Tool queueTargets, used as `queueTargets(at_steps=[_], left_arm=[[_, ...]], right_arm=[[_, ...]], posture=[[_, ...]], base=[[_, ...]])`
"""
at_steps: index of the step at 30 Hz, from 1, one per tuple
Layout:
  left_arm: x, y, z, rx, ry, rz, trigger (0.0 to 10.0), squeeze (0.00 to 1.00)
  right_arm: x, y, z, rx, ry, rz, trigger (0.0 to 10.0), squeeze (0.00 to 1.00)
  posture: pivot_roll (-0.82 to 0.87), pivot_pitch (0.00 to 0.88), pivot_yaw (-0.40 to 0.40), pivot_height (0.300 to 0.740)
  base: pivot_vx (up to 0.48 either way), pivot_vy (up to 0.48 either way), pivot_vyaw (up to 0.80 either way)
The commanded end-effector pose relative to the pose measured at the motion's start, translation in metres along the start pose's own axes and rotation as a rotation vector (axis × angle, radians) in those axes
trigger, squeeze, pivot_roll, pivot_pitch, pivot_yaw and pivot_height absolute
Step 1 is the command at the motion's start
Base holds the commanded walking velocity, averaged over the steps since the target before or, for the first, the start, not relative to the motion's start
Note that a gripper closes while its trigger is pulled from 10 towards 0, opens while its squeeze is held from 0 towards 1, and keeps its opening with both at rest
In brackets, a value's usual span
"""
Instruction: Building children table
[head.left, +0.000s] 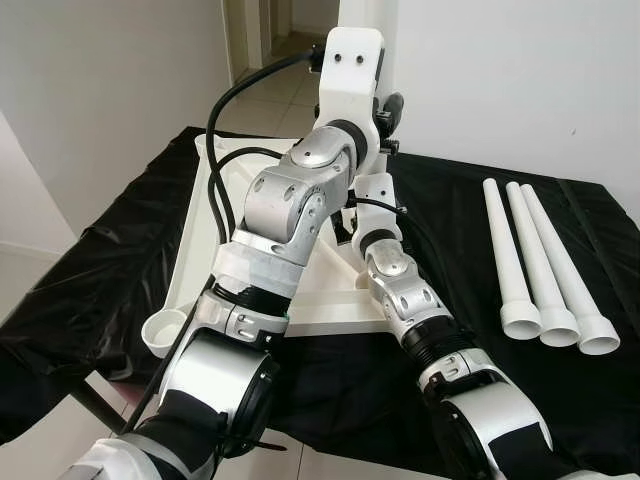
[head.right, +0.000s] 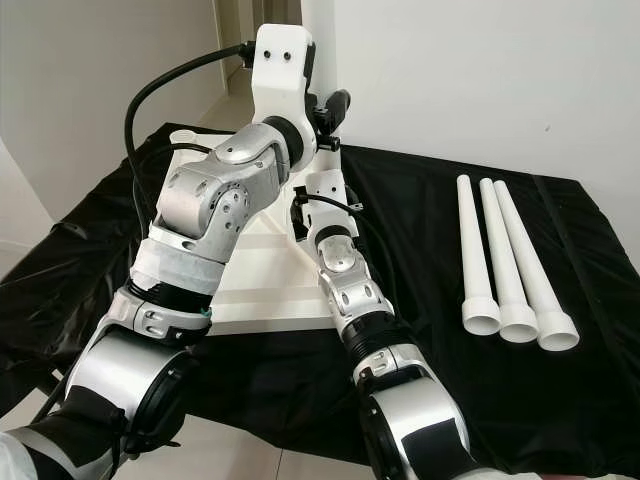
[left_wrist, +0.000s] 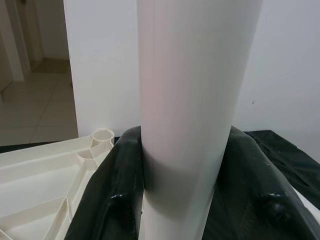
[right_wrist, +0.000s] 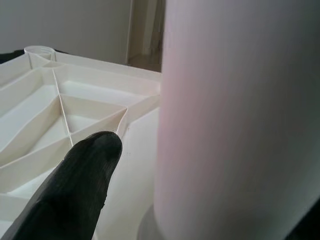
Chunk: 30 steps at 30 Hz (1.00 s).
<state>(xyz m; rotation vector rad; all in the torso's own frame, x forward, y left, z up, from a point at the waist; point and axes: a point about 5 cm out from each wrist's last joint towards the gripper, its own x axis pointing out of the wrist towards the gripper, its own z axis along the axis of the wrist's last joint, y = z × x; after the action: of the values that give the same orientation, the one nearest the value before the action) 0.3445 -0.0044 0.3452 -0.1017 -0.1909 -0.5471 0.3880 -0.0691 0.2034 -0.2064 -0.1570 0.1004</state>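
Left jaws (left_wrist: 187, 200) clenched on upright leg (left_wrist: 192, 100), black fingers (left_wrist: 112, 195) pressed on both sides of tube. Right jaws (right_wrist: 165, 200) low beside same leg near its base, one finger (right_wrist: 75, 190) seen off the tube, other hidden; grasp cannot be told. Leg standing at near right corner of upturned tabletop (head.left: 330, 305), ribbed underside up, tabletop lying on black-covered desk (head.left: 100, 280). Likely step: seating leg into corner socket. To do well: keep tube plumb, push straight down along its axis, twist lightly if tight, brace low with right arm so tabletop stays flat, no side load on thin ribs. Empty socket (head.left: 165, 332) at near left corner, overhanging desk edge; downward force there could tip the top. Three spare legs (head.left: 545, 260) lying side by side on cloth to the right, flared ends toward robot, well apart from tabletop. Bare cloth between tabletop and spares gives room for right arm reach. Wall well behind leg, with tabletop's depth between. Doorway and tiled floor (head.left: 270, 95) beyond left.
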Motion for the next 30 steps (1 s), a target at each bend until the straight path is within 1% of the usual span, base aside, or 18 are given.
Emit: queueTargets(at_steps=[1,4,6,10,11,13,14,19,23,28,29,30], left_arm=[[0.0011,-0.0037,0.0080,0.016,-0.032,-0.008,10.0,0.00],[0.0012,-0.0038,0.0076,0.016,-0.031,-0.008,10.0,0.00],[0.0012,-0.0038,0.0073,0.015,-0.029,-0.008,10.0,0.00],[0.0012,-0.0040,0.0073,0.015,-0.030,-0.008,10.0,0.00],[0.0013,-0.0040,0.0075,0.016,-0.031,-0.008,10.0,0.00],[0.0014,-0.0040,0.0077,0.016,-0.031,-0.008,10.0,0.00],[0.0014,-0.0039,0.0079,0.017,-0.033,-0.006,10.0,0.00],[0.0014,-0.0041,0.0082,0.019,-0.036,-0.004,10.0,0.00],[0.0020,-0.0021,0.0088,0.065,-0.040,0.019,10.0,0.00],[0.0016,-0.0023,0.0088,0.079,-0.052,0.010,10.0,0.00],[0.0012,-0.0024,0.0090,0.066,-0.061,0.007,10.0,0.92],[0.0011,-0.0024,0.0091,0.056,-0.066,0.006,10.0,0.92]], right_arm=[[0.0030,-0.0010,0.0093,-0.009,-0.040,-0.008,10.0,0.00],[0.0033,-0.0009,0.0125,-0.016,-0.058,-0.009,10.0,0.00],[0.0036,-0.0021,0.0169,0.006,-0.083,-0.019,10.0,0.00],[0.0047,-0.0022,0.0152,0.002,-0.069,-0.016,10.0,0.00],[0.0049,-0.0021,0.0148,0.001,-0.068,-0.015,6.4,0.00],[0.0048,-0.0019,0.0149,0.001,-0.071,-0.013,6.4,0.00],[0.0047,-0.0017,0.0148,0.001,-0.073,-0.012,0.0,0.00],[0.0044,-0.0015,0.0142,0.001,-0.074,-0.012,0.0,0.00],[0.0050,-0.0027,0.0137,0.007,-0.065,-0.020,0.0,0.00],[0.0050,-0.0031,0.0130,0.007,-0.062,-0.025,0.0,0.00],[0.0050,-0.0030,0.0127,0.012,-0.060,-0.023,0.0,0.00],[0.0049,-0.0029,0.0124,0.016,-0.059,-0.021,0.0,0.00]], posture=[[0.04,0.000,-0.016,0.740],[0.04,0.000,-0.016,0.740],[0.04,0.000,-0.015,0.740],[0.04,0.000,-0.015,0.740],[0.04,0.000,-0.016,0.740],[0.04,0.000,-0.016,0.740],[0.04,0.000,-0.016,0.740],[0.04,0.000,-0.016,0.740],[0.04,0.003,-0.015,0.740],[0.04,0.003,-0.015,0.740],[0.04,0.003,-0.015,0.740],[0.04,0.003,-0.015,0.740]], base=[[0.000,0.000,0.00],[0.000,0.000,0.00],[0.000,0.000,0.00],[0.000,0.000,0.00],[0.000,0.000,0.00],[0.000,0.000,0.00],[0.000,0.000,0.00],[0.000,0.000,0.00],[0.000,0.000,0.00],[0.000,0.000,0.00],[0.000,0.000,0.00],[0.000,0.000,0.00]])
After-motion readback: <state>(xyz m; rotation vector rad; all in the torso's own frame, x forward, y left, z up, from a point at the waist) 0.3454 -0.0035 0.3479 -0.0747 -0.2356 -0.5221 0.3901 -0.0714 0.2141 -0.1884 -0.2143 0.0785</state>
